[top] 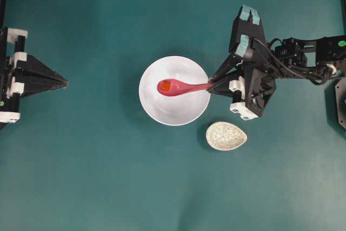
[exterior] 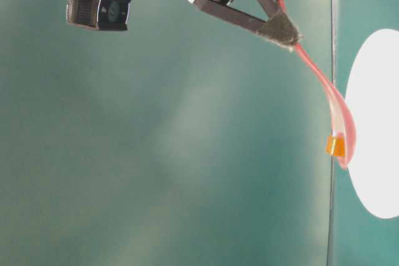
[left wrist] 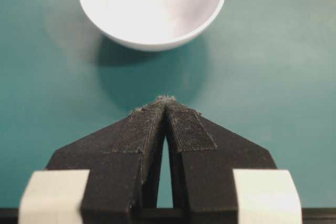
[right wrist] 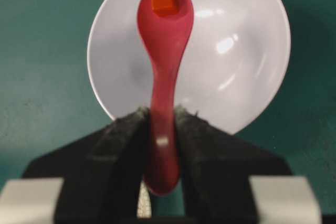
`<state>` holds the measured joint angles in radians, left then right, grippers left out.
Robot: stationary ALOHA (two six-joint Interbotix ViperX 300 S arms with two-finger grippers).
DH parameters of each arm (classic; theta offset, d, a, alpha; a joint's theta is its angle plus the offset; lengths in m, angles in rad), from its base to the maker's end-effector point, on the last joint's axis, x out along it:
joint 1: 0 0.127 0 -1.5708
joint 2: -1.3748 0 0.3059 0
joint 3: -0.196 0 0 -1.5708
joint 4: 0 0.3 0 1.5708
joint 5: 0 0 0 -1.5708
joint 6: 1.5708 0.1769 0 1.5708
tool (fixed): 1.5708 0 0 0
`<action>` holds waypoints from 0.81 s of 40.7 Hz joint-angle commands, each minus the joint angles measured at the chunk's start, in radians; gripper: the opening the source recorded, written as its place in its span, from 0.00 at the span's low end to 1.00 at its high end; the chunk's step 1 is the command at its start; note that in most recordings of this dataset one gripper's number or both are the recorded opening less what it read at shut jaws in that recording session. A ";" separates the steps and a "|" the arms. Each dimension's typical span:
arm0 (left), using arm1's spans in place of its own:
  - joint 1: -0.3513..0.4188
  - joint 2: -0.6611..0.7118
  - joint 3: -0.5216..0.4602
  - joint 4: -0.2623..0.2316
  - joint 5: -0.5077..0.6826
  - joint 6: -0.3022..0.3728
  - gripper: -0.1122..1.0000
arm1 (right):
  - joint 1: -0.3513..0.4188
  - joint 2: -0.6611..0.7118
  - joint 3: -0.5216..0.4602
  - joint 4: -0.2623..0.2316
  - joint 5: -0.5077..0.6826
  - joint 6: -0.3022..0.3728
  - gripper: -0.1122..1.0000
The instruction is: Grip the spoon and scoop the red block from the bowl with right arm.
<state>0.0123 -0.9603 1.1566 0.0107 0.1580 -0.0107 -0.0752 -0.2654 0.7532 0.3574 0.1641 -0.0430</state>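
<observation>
On the green table (top: 81, 177): everything sits on one flat teal-green surface; no room shows beyond it.
Bowl (top: 178, 109): large, white, mid-table.
Right gripper (top: 212, 86): clamped on the spoon handle.
Left gripper (top: 65, 83): pinched together, holding nothing, well apart.
Spoon (top: 178, 87): pink-red, over the bowl.
Red block (top: 165, 86): resting in the scoop.
Risk: tilting or jerking the spoon would likely tip the block out.

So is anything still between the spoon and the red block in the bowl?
Nothing visible. The red block already sits in the scoop of the spoon, which the right gripper clamps by its handle over the bowl.
</observation>
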 commanded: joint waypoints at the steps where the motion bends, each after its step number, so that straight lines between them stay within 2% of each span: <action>1: 0.002 0.005 -0.028 0.002 -0.005 0.000 0.10 | 0.003 -0.023 -0.020 0.003 -0.009 0.000 0.33; 20: 0.000 0.003 -0.029 0.002 -0.005 0.000 0.10 | 0.003 -0.058 -0.049 0.003 0.006 -0.002 0.33; 33: 0.000 0.003 -0.029 0.002 -0.005 -0.002 0.10 | 0.003 -0.084 -0.078 0.005 0.069 -0.002 0.33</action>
<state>0.0123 -0.9618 1.1566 0.0092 0.1580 -0.0107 -0.0752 -0.3252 0.7056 0.3574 0.2270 -0.0430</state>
